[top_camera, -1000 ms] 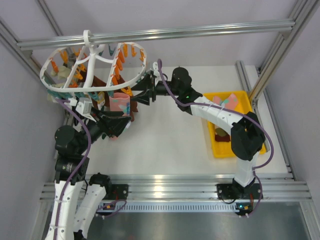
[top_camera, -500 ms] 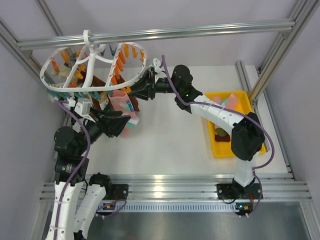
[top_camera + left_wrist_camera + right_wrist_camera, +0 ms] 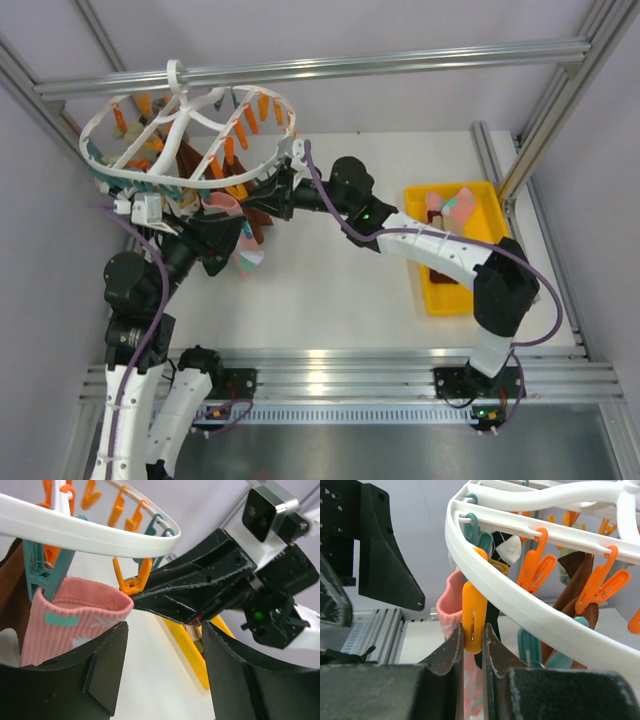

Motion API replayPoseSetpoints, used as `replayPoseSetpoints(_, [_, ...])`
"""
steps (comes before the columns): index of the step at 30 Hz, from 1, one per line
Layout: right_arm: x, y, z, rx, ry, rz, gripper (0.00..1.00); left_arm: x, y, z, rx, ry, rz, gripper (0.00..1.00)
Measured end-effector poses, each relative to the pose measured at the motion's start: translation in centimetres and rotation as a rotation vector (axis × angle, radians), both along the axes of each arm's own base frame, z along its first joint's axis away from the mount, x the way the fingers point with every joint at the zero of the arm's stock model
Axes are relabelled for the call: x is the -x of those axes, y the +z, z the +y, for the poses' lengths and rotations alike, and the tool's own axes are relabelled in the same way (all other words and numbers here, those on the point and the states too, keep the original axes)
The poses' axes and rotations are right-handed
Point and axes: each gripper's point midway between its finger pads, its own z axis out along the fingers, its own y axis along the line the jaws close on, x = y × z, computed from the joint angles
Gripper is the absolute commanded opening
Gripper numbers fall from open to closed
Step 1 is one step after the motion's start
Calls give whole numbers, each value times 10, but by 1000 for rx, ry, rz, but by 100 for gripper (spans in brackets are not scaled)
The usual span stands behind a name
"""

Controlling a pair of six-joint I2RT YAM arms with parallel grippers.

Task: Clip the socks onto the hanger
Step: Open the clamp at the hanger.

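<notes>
The hanger [image 3: 183,182] hangs from the rail [image 3: 350,65], above the bench [image 3: 330,290] and over both hands. The right hand [image 3: 472,636] sits under the hanger's rim with a clip [image 3: 473,610] between its fingers, touching both. Just beyond that clip hangs a sock [image 3: 65,625], its cuff caught in a second clip [image 3: 42,577] on the same rim. The left hand [image 3: 165,665] lies level with the sock, facing the right hand. Well behind the right hand, beside its arm, the tray [image 3: 415,262] rests on the bench with more socks [image 3: 450,205] in it.
</notes>
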Motion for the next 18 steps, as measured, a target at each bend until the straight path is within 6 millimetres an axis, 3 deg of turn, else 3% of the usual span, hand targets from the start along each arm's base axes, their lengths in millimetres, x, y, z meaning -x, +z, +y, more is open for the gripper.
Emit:
replayPoseSetpoints(10, [9,7,14,-21,-84,2,0,-29,1,28,46,196,62,68])
replayPoseSetpoints(18, [10,3,15,-5,-86,-5,0,-49,-4,27,64,206,103,68])
